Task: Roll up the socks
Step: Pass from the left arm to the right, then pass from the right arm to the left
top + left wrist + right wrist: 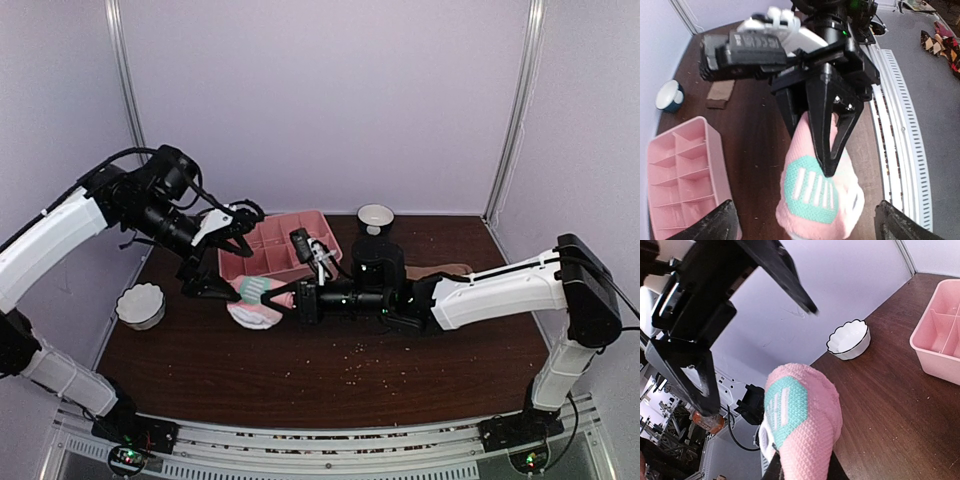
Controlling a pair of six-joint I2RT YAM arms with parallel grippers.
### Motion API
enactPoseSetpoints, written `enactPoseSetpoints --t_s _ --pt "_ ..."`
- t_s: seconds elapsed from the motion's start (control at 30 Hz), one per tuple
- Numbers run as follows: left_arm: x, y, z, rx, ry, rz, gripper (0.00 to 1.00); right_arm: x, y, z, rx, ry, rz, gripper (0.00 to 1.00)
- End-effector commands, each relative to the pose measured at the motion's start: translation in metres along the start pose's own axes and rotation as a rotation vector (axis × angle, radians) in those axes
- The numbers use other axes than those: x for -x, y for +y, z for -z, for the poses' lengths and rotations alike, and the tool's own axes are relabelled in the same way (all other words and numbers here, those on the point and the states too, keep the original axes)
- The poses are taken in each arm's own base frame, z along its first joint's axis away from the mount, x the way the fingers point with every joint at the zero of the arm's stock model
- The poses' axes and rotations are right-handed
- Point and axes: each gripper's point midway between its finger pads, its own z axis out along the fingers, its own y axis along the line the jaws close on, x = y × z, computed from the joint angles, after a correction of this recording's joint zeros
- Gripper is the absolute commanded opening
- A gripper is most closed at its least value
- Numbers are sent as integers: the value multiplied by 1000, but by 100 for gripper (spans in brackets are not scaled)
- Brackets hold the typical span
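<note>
Finding: the pink sock is held bunched into a rounded lump in the air above the left-centre of the table, just in front of the pink compartmented tray. It is hanging well clear of the wood, not resting on it. The right gripper is pinching it, its black fingers pressing into the knit from the right. The lump's long axis is running in line with that gripper, left to right across the table. The left gripper is facing the free end, its jaws standing wide on either side of the lump and touching nothing. Judgement: the right arm is controlling the sock, and any further tuck is depending on the left jaws closing squarely across that free end. The fabric is a soft, ribbed knit carrying a teal patch with white bars. The tan-brown sock is lying flat, well apart, beyond the right arm.
</note>
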Motion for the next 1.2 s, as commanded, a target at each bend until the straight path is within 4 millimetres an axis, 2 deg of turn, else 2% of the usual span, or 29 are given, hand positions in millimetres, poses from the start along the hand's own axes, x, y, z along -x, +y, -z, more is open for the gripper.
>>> enactPoseSetpoints --t_s 0.0,0.13,0.2,0.3,0.37,0.57,0.87,0.93,1.03,1.13,1.17 --pt "17 15 19 173 -1 -163 98 15 -2 0 -34 -34 -75 0" --pt "4 -3 4 194 76 -283 98 15 -9 -3 -51 -50 -164 0" --pt "0 -4 -5 225 101 -337 98 17 -6 -7 -24 -63 -214 0" --pt "-3 1 -12 279 137 -379 97 18 -2 -13 7 -58 -269 0" --pt "-2 10 -11 329 146 -376 95 20 1 -15 24 -57 -296 0" --pt "-11 22 -14 390 215 -427 94 24 13 -17 124 -73 -418 0" --pt "-29 23 -25 409 316 -503 90 26 23 -17 222 -90 -533 0" --pt "-29 26 -24 426 325 -512 84 24 25 -18 233 -81 -545 0" --pt "-31 33 -23 461 345 -524 71 21 25 -20 233 -71 -559 0" --pt "-38 37 -24 488 374 -533 50 19 25 -22 245 -70 -584 0" --pt "-40 39 -24 497 384 -534 48 19 25 -22 251 -70 -591 0"
